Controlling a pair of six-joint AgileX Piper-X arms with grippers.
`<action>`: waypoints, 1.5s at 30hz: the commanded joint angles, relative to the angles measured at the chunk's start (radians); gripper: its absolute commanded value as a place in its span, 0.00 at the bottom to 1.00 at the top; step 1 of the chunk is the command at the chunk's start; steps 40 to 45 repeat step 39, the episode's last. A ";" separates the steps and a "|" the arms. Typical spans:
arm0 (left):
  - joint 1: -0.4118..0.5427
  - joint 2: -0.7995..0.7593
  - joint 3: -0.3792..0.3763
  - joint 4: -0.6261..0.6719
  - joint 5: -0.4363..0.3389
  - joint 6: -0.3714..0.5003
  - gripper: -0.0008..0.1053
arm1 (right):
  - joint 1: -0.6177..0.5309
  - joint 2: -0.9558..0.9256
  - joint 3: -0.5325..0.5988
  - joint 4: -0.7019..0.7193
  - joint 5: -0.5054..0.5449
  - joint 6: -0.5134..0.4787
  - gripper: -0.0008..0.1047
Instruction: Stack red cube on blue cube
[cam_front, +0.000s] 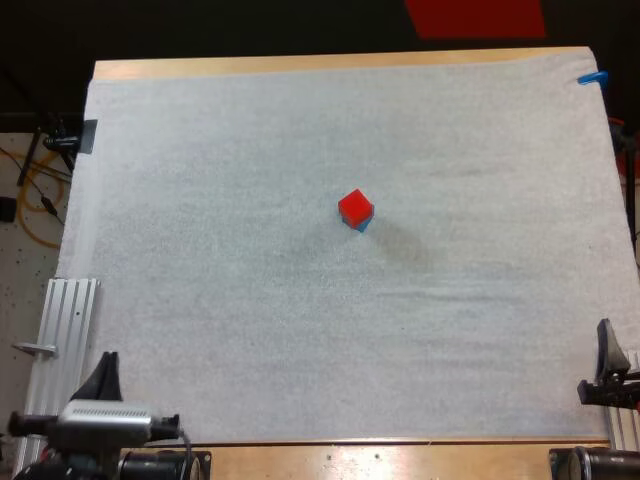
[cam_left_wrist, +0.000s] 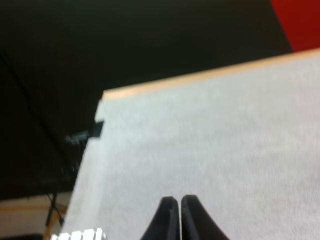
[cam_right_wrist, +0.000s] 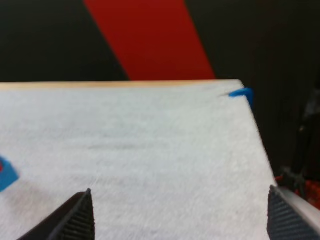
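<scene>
The white mat covers nearly all of the wooden table. Both arms sit at its near edge, well apart from the cubes, which I judge keeps them from disturbing the stack. The right gripper stands wide open and holds nothing. The left gripper has its fingers pressed together, also on nothing. Near the mat's middle the red cube rests on the blue cube, whose blue shows just beneath it, so the stacking looks done.

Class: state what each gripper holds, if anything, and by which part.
Nothing is held. The left gripper is shut on nothing; the right gripper is open. The red cube sits on the blue cube.
</scene>
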 joint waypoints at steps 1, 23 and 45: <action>0.002 -0.138 0.033 -0.009 -0.015 -0.029 0.01 | 0.002 -0.045 0.003 0.019 -0.028 -0.009 0.66; 0.002 -0.136 0.211 -0.094 -0.008 -0.029 0.01 | 0.002 -0.045 0.093 0.043 -0.033 -0.005 0.66; 0.002 -0.136 0.211 -0.094 -0.008 -0.029 0.01 | 0.002 -0.045 0.093 0.043 -0.030 -0.003 0.66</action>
